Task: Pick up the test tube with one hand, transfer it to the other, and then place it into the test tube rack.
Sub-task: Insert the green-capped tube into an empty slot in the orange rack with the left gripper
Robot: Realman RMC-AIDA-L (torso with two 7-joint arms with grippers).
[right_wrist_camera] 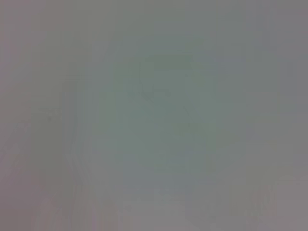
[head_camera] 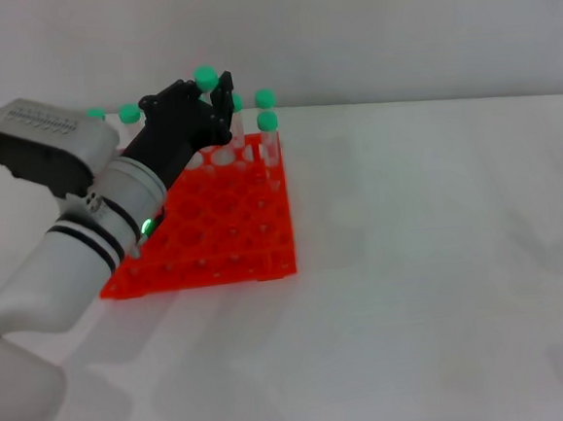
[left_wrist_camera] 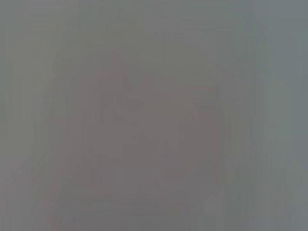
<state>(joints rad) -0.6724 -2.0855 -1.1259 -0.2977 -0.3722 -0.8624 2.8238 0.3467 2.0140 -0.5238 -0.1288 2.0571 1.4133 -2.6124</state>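
Note:
The orange-red test tube rack stands on the white table, left of centre in the head view. My left gripper, on the silver-white arm with a green light, hovers over the rack's back rows. It is shut on a test tube whose green cap sticks up above the fingers. The tube's body is hidden by the gripper. The right gripper is out of view. Both wrist views show only a grey blur.
Several other green-capped tubes stand in the rack's back rows, such as those at the right and at the left. The white table stretches to the right and front of the rack. A pale wall rises behind.

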